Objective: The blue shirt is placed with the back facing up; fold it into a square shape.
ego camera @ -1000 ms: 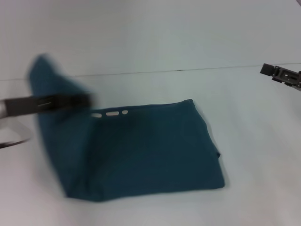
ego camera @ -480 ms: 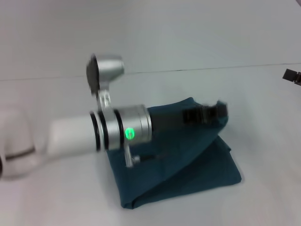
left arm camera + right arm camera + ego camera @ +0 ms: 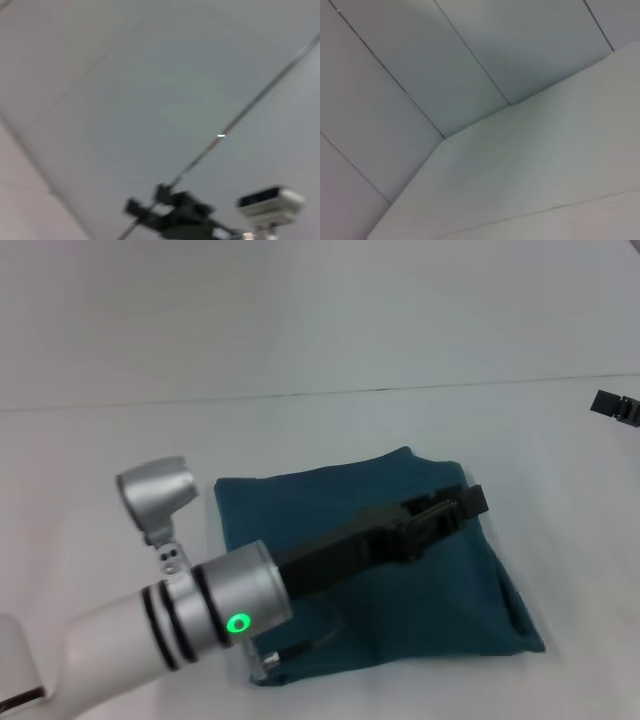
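I see the blue shirt (image 3: 400, 590) lying folded into a rough square on the white worktop (image 3: 300, 430), near the middle of my head view. My left arm reaches across it from the near left, and the left hand (image 3: 465, 502) sits over the shirt's far right corner; its fingers are nearly together, just starting to open. The right hand (image 3: 618, 406) is parked at the far right edge, well apart from the shirt, its fingers wide open
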`<act>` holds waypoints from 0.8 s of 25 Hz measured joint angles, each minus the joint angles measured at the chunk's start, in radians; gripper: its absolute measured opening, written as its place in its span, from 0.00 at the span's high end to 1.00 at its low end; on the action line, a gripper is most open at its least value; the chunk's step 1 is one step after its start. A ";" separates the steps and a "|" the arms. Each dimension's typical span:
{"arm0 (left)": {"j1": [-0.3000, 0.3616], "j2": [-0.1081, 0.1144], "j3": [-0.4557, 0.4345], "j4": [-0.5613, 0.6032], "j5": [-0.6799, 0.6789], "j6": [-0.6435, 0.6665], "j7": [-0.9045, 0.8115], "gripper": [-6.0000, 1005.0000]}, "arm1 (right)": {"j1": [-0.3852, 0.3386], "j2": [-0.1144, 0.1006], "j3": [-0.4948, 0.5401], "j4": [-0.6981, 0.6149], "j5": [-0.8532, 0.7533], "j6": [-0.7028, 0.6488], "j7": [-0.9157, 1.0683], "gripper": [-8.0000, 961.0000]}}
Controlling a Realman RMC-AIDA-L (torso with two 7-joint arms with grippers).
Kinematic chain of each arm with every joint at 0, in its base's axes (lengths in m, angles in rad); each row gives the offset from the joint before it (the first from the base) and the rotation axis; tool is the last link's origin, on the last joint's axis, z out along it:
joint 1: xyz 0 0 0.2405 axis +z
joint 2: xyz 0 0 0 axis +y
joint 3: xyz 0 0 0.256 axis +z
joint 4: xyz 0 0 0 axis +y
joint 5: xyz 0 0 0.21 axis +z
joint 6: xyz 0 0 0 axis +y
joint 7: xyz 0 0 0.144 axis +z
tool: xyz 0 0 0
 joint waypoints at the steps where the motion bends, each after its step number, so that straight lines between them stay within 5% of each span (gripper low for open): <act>1: 0.020 0.000 0.002 0.030 0.023 0.051 -0.003 0.79 | 0.002 -0.001 -0.001 0.000 -0.013 0.006 0.015 0.06; 12: 0.241 0.012 0.141 0.456 0.108 0.164 -0.133 0.33 | 0.106 -0.061 -0.093 0.045 -0.243 0.028 0.299 0.06; 15: 0.338 0.013 0.166 0.618 0.116 0.180 -0.134 0.22 | 0.146 -0.062 -0.125 0.092 -0.278 0.036 0.331 0.06; 20: 0.404 0.026 0.163 0.766 0.213 0.186 -0.137 0.10 | 0.196 -0.054 -0.176 0.173 -0.312 0.143 0.364 0.06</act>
